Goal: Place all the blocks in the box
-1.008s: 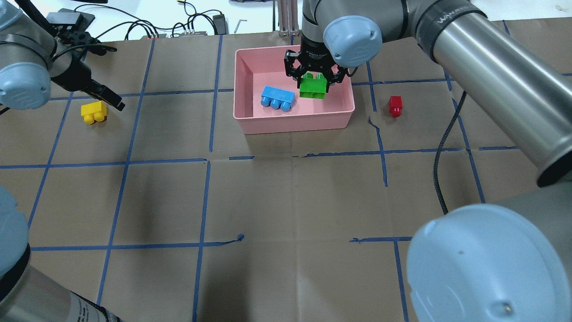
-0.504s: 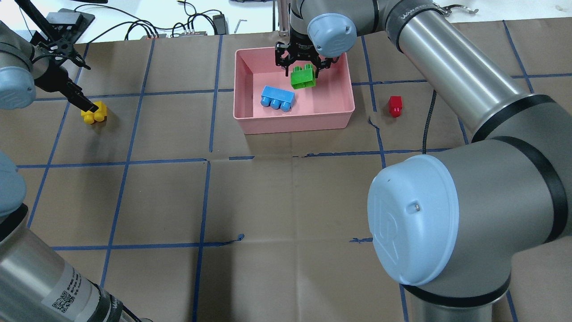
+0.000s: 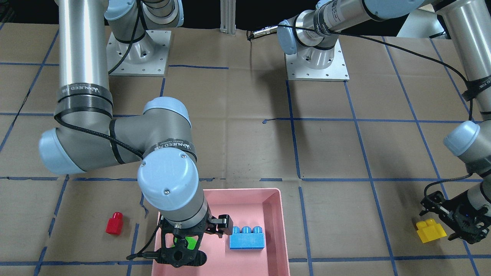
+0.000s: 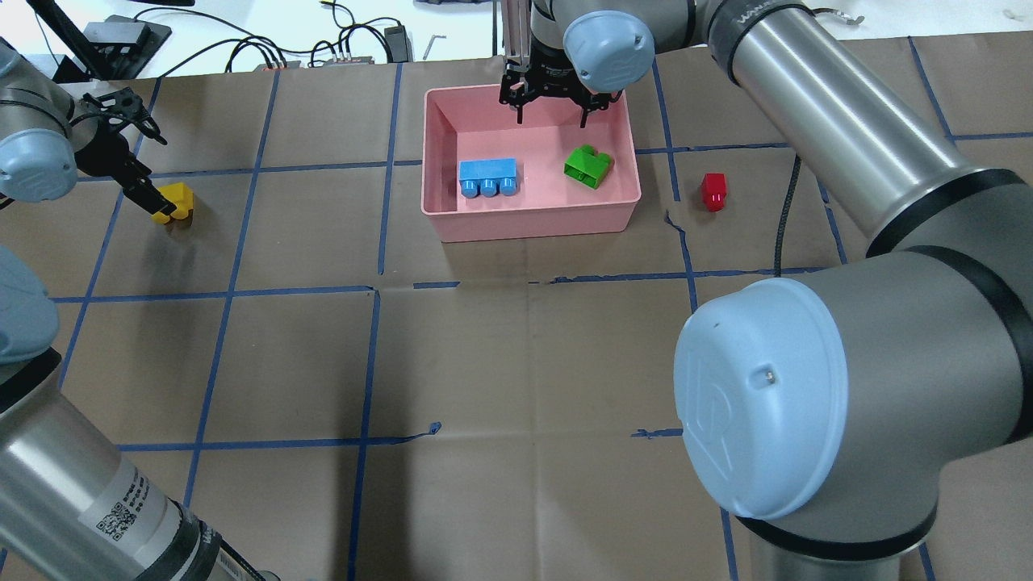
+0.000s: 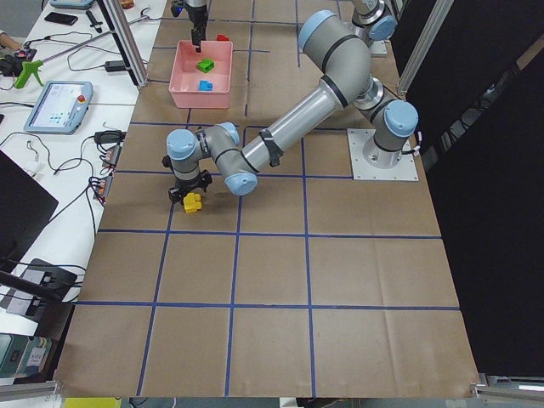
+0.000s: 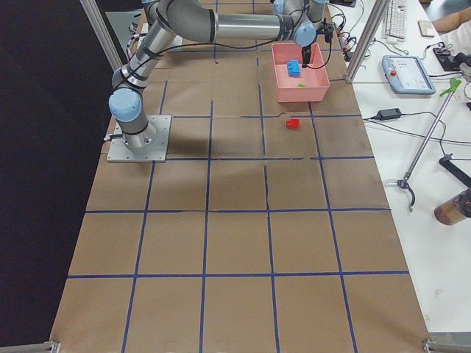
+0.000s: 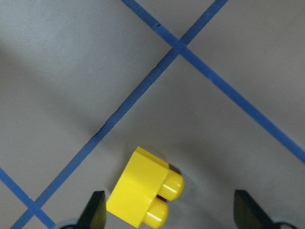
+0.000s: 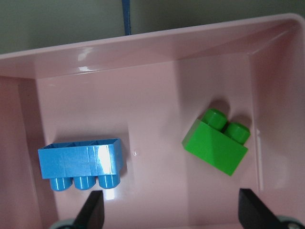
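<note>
- Right jaws stand wide open and empty, hanging over the far part of the box [image 4: 533, 226]; my wrist camera shows both fingertips [image 8: 93, 212] spread apart above the pink floor.
- Left jaws are open too, at the yellow block [image 4: 179, 198], with one fingertip [image 7: 96, 210] just beside the block and the other well clear of it. I cannot tell whether the near one touches.
- Green block [image 4: 588, 166] lies tilted on the box floor near the wall on my right, not gripped by anything.
- Blue block [image 4: 487, 176] lies on its side in the box's other half, studs facing the wall nearest me, apart from the green one.
- Red block [image 4: 713, 191] sits on the tabletop [image 4: 484, 363] outside the box, near its wall on my right.
- Yellow block rests on the tabletop on its side, far out on my left and well apart from the box.
</note>
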Controlling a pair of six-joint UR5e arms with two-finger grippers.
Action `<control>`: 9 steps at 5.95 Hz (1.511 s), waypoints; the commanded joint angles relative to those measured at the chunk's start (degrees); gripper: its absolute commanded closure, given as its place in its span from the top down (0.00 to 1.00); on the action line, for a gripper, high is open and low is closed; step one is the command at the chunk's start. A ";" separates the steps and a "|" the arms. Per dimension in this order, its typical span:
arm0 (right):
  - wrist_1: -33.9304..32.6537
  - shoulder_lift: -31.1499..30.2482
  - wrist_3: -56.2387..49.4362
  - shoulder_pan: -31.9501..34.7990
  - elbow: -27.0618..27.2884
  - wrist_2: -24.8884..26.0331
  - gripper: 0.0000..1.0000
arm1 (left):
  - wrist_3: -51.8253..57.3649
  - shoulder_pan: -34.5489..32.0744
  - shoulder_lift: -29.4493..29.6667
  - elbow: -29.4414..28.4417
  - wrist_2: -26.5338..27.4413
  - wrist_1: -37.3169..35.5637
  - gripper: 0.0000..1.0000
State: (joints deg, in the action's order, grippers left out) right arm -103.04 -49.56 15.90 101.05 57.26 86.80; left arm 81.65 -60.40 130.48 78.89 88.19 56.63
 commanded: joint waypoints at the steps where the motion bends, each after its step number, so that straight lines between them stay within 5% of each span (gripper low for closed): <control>1: 3.61 -2.29 -9.96 -6.44 0.39 0.12 1.00 | 0.43 0.02 0.65 -0.32 1.98 -0.12 0.95; 3: 10.45 -5.00 -20.43 -13.82 0.92 0.56 0.99 | 1.40 -0.07 2.40 -2.68 2.07 -0.03 0.95; 5: 9.71 -12.97 -25.20 -17.11 14.19 0.82 0.98 | 1.31 -0.07 3.02 -1.73 1.98 -0.03 0.96; 7: -3.16 -15.75 -24.69 -16.94 24.54 4.57 0.99 | 1.49 -0.07 3.46 -1.90 2.07 -0.12 0.92; 9: -6.79 -9.54 -21.18 -16.94 23.43 4.34 0.99 | 1.49 -0.33 3.90 -1.99 1.81 -0.29 0.84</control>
State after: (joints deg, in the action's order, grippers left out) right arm -107.00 -62.08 -6.38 84.11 80.88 90.96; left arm 83.17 -60.57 134.11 76.97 90.14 56.42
